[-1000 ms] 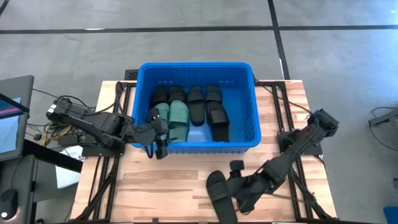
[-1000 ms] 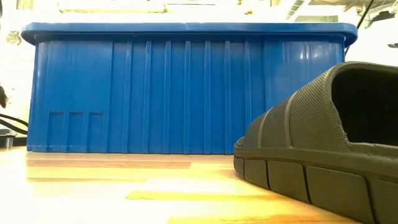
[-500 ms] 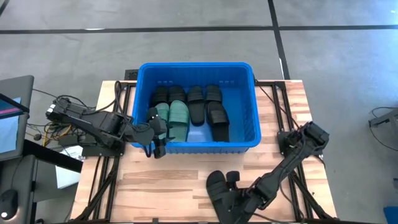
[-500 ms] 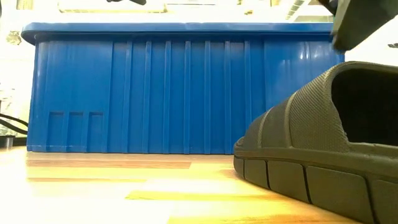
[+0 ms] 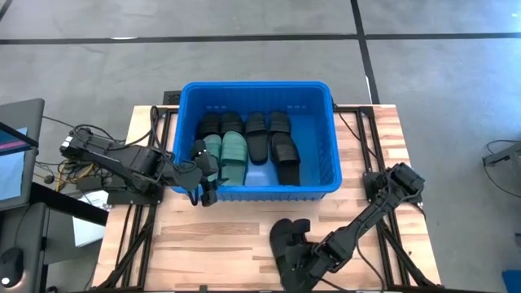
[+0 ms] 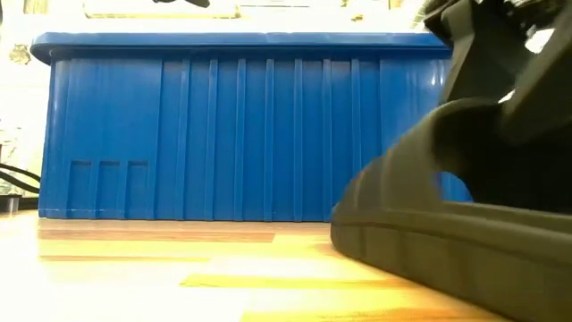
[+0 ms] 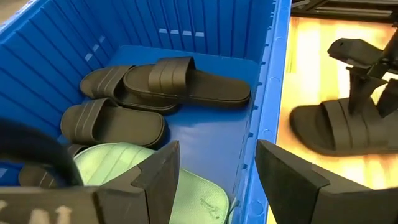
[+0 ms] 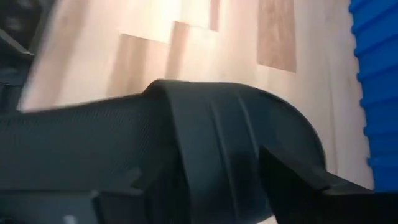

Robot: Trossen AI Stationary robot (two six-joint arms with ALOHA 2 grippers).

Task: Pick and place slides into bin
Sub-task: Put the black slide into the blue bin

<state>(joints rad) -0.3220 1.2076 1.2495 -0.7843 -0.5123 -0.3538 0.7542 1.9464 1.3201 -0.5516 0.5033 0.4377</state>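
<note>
- Right gripper [image 5: 303, 259] is down at the black slide [image 5: 286, 244] on the table [image 5: 212, 244] in front of the bin [image 5: 257, 91]; its fingers straddle the strap; a firm grip cannot be told.
- Left gripper [image 5: 205, 177] hangs open over the bin's near left corner; seven slides [image 5: 244, 146] lie inside.

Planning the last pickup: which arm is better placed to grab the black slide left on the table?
The right. Its gripper is already down on the black slide at the table's front, fingers straddling the strap. The left gripper hovers open at the bin wall.
</note>
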